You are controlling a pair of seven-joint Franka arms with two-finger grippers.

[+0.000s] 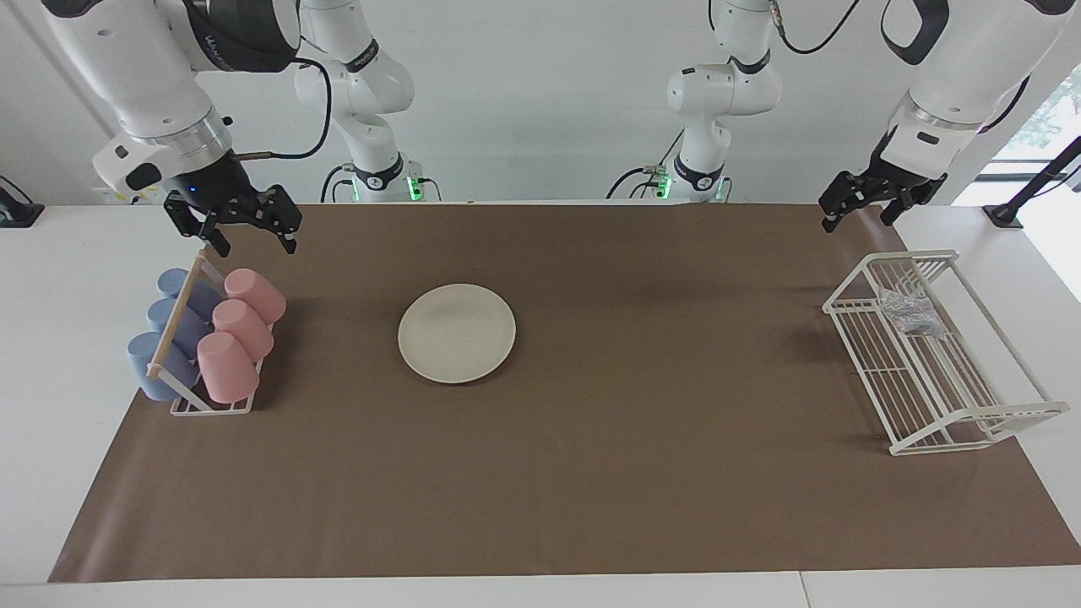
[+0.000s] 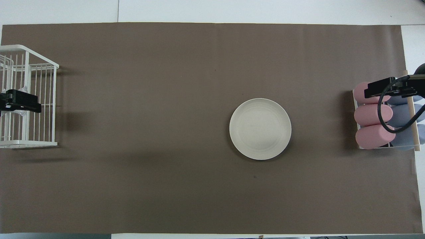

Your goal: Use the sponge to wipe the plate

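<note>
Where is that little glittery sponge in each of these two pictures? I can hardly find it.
Facing view: the sponge lies inside the white wire rack, at the picture's right edge, upper part of the rack.
Overhead view: the sponge peeks out under the left gripper, at the picture's left edge.
Shared landmark: the white wire rack.

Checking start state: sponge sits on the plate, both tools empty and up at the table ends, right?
Not quite. The facing view shows the sponge in the white wire rack, not on the bare plate. The left tool and right tool are empty and raised.
</note>
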